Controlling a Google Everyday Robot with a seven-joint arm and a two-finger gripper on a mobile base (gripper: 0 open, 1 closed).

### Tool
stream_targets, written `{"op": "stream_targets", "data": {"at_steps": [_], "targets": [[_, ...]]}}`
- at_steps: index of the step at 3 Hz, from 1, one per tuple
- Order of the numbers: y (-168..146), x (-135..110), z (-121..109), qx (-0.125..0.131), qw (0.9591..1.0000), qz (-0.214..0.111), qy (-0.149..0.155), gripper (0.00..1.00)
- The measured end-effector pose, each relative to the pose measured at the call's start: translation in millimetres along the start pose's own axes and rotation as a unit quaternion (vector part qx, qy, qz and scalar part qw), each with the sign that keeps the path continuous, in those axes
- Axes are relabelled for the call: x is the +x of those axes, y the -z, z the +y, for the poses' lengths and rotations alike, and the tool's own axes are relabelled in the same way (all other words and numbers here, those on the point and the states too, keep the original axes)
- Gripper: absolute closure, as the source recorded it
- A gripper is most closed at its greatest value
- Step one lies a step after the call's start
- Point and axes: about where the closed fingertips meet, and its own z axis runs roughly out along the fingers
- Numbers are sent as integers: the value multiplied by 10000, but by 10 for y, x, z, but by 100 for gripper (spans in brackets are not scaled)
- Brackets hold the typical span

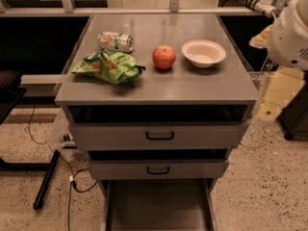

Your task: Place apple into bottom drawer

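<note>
The red apple [164, 57] stands on the grey cabinet top [192, 88], between a green bag and a white bowl. The bottom drawer [159, 208] is pulled out at the foot of the cabinet, and its flat grey floor is bare. My arm comes in at the right edge of the view. My gripper [265, 110] hangs past the top's right front corner, well apart from the apple and holding nothing that I can see.
A green snack bag [109, 66] and a crushed drink can [115, 41] lie left of the apple. A white bowl [203, 53] stands to its right. The two upper drawers [159, 135] with black handles are shut. Cables and a black stand leg [45, 179] lie on the floor at left.
</note>
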Motion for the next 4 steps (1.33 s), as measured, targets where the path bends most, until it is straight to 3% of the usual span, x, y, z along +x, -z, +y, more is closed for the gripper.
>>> {"op": "stream_targets", "data": {"at_steps": [2,3,4], "targets": [[-355,-495,-549,482,9937,-724,701,0],[-492,-753,-871,469,9866,-1316,849,0],[-492,-753,-871,469,9865,-1316,849,0]]}}
